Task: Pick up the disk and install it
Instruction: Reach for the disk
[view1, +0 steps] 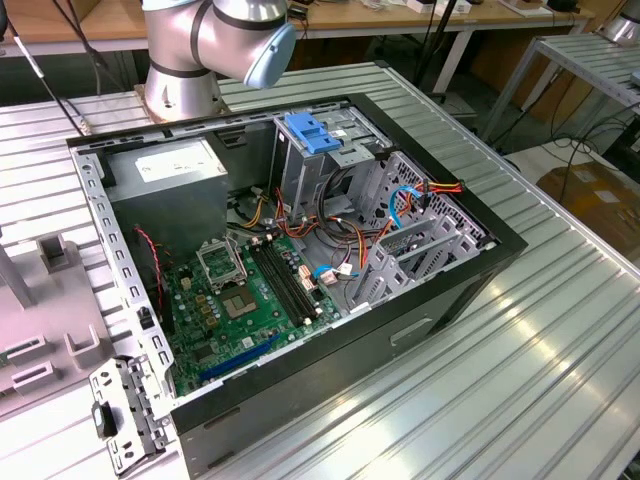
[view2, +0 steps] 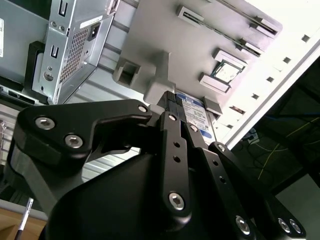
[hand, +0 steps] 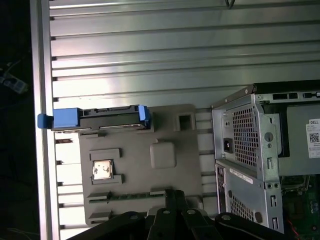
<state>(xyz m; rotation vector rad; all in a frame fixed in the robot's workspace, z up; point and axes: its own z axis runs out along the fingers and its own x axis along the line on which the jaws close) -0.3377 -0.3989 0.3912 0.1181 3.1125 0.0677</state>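
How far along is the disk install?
Nothing done yet. The disk stands on edge in the grey holder outside the PC case, unheld. The gripper hovers near the holder, apart from the disk. Pickup and install both remain.

The disk (view2: 200, 117) is mostly hidden in the second wrist view; the exterior view's edge crops the arm (view1: 200, 40).

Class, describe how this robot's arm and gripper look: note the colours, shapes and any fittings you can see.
In the exterior view the arm is made of rounded silver-grey metal cylinders, with a light-blue cap on one joint. In the second wrist view the gripper is matte black, with a bulky rounded body and flat jointed bars pinned by silver socket-head screws.
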